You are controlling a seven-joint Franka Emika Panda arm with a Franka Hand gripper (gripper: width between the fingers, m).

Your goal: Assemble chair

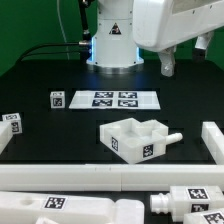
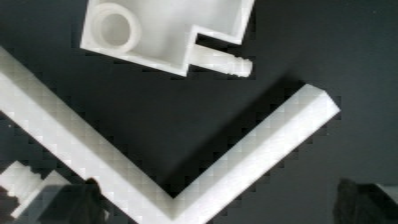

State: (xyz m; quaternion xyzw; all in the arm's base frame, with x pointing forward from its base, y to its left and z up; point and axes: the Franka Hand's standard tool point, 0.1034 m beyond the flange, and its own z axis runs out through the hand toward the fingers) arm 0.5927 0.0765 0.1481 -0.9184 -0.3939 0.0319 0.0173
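The chair lies in loose white tagged parts. Its boxy open seat frame (image 1: pixel 133 139) sits mid-table with a short peg (image 1: pixel 172 133) pointing to the exterior view's right; the wrist view shows the seat frame (image 2: pixel 151 30) and peg (image 2: pixel 222 62) too. Tagged bars lie near the front edge (image 1: pixel 60 207) (image 1: pixel 186 198), and another tagged part (image 1: pixel 9 127) lies at the exterior view's left. My gripper (image 1: pixel 183 55) hangs high above the table at the front right, open, with nothing between its fingers. In the wrist view the gripper (image 2: pixel 205 205) has dark fingertips (image 2: pixel 45 195) far apart.
The marker board (image 1: pixel 116 99) lies at the back, with a small tagged cube (image 1: pixel 56 98) beside it. A long plain white rail (image 1: pixel 100 180) runs along the front and meets a side rail (image 1: pixel 212 142), forming the corner (image 2: pixel 178 190) under my wrist camera.
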